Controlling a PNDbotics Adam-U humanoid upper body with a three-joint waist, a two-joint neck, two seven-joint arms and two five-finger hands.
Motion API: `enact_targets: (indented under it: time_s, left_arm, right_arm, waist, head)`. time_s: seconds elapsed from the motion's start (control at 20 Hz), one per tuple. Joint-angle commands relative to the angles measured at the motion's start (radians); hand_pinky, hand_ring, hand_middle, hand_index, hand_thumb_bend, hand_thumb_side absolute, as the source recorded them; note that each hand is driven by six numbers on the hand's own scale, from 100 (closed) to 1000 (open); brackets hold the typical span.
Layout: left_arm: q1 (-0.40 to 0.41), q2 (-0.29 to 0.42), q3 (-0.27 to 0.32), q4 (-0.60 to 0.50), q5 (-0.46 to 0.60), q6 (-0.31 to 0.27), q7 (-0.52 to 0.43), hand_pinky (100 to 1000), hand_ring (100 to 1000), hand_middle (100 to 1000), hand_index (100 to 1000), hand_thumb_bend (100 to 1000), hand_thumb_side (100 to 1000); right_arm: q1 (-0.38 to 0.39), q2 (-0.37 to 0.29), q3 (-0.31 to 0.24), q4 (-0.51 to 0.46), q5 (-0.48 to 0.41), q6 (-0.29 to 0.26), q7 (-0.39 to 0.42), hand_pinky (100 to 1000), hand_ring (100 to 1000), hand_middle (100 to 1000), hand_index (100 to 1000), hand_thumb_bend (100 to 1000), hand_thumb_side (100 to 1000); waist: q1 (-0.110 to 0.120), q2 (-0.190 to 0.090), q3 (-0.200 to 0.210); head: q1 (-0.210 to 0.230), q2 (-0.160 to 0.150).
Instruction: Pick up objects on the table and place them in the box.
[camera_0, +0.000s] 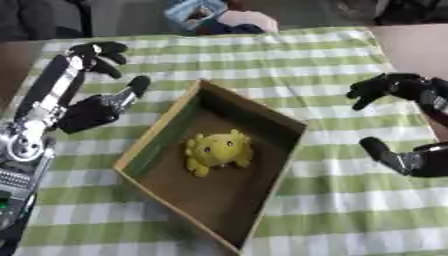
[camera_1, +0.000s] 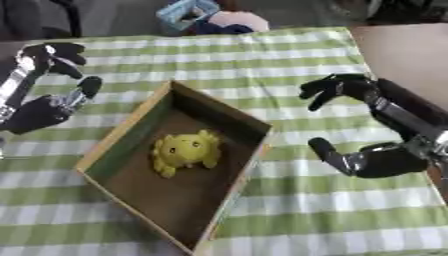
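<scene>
With the yellow toy (camera_0: 217, 150) inside the box (camera_0: 157, 131), both flanking hands, left hand (camera_0: 98, 107) and right hand (camera_1: 372, 160), fingers spread and empty, could nudge its walls.

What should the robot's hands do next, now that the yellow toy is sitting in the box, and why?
Probably just draw both hands back and stop. The yellow toy already lies inside the box, the left hand and right hand hold nothing, and no other loose object shows on the green-checked cloth.

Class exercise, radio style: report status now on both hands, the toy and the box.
Left robot hand open, holding nothing, left of box. Right robot hand open, holding nothing, right of it. Yellow toy already inside box. Nothing blocking.
</scene>
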Motion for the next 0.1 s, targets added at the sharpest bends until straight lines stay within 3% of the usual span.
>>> enact_targets:
  time_s: [0.05, 0.1]
  left_arm:
    - [-0.001, -0.005, -0.007, 0.012, 0.025, -0.015, 0.061, 788, 640, 671, 844, 432, 624]
    - [0.000, -0.007, -0.013, 0.020, 0.029, -0.021, 0.080, 788, 640, 671, 844, 432, 623]
  right_arm:
    - [-0.018, -0.029, -0.016, -0.017, 0.009, -0.002, -0.011, 819, 726, 785, 918, 210, 284]
    - [-0.019, -0.029, -0.016, -0.016, 0.010, -0.002, -0.012, 819, 726, 785, 918, 210, 284]
  waist:
    - [-0.002, -0.015, 0.002]
    - [-0.002, -0.015, 0.002]
  head:
    - [0.002, 0.010]
    - [0.002, 0.010]
